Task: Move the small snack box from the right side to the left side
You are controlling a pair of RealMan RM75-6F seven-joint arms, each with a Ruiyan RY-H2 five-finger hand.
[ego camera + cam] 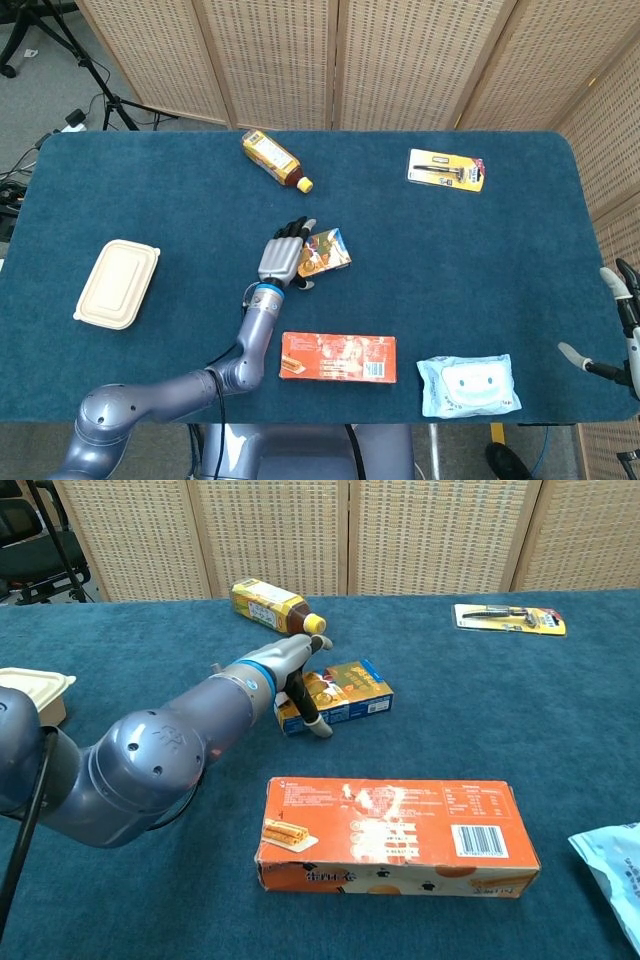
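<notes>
The grey left hand (281, 257) is lying over the nine o'clock end of the small orange and blue cardboard snack box (326, 252), its dark fingers (296, 228) reaching past the far side and the thumb (310, 716) curling down the near face. It is touching the box, but whether the fingers are clamping it or only resting on it I cannot tell; nothing shows the box lifted off the blue cloth table (480, 280), where it is sitting near the centre.

The risk, as I judge it, is that a grasp on one end is letting the box pivot or slide towards three o'clock instead of coming up. A sweep towards six o'clock could also be knocking the long orange biscuit box (338, 358) lying there.

The right hand (622, 320) is hanging empty with fingers spread off the table edge at four o'clock.
</notes>
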